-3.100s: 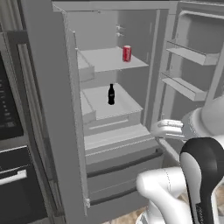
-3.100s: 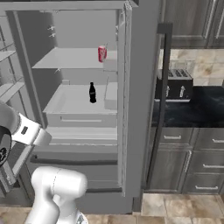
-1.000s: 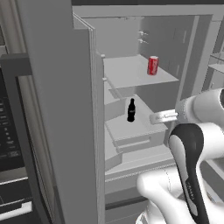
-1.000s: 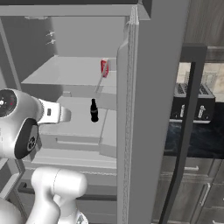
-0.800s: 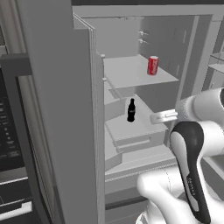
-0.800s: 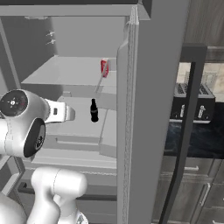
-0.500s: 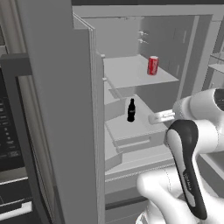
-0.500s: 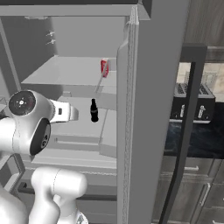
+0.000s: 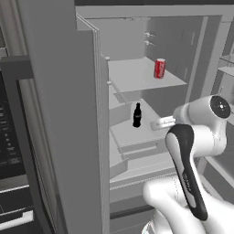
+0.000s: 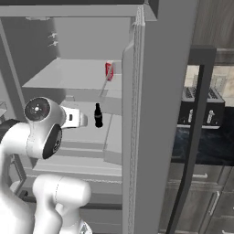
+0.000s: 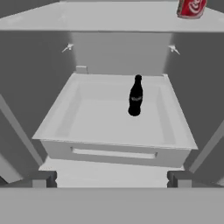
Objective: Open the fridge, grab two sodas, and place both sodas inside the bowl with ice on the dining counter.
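Fridge [image 9: 68, 114] doors are wide open, white shelves showing. Going left to right in the hand view: left fingertip [image 11: 39, 179] low at the edge, then the dark bottle [image 11: 135, 96] standing upright in a shallow white drawer tray [image 11: 61, 127], the red can [image 11: 191, 8] on the shelf above, right fingertip low down. Gripper [image 11: 111, 179] is spread fully open, holding nothing, just in front of the tray.
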